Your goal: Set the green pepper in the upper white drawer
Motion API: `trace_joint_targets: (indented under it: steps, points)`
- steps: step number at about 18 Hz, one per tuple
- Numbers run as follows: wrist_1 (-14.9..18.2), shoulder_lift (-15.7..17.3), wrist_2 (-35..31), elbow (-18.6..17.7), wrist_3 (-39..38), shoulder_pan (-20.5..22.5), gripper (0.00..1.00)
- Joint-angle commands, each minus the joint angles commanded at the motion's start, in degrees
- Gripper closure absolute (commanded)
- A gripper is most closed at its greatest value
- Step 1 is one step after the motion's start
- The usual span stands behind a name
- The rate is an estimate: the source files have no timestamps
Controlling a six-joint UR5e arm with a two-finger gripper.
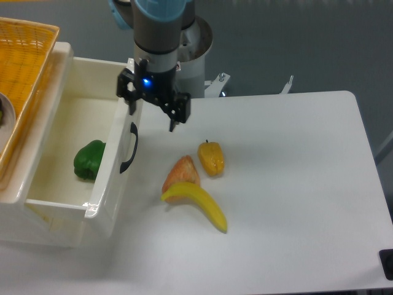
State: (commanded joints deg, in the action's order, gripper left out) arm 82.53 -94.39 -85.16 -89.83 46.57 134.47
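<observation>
Lying in the upper white drawer (67, 117), the green pepper (89, 160)

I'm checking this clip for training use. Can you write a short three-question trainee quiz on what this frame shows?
1. True or false: the green pepper lies inside the white drawer.
2. Which lies closest to the banana? A) the yellow pepper B) the orange wedge-shaped piece C) the woven basket
3. Fill in: the gripper hangs over the ____ edge of the drawer, holding nothing.

Key
1. True. It rests on the drawer floor, near the front wall.
2. B. The banana's end touches or overlaps that piece.
3. Front, the side with the black handle. The fingers are spread and empty.
</observation>
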Motion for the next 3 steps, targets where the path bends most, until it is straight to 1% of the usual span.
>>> trace_joint_targets:
  steps: [2,3]
  points:
    - [-0.5,-1.1,-0.3,0.1,0.2,1.0,0.00]
    - [-1.7,-1.7,-0.4,0.1,0.2,1.1,0.00]
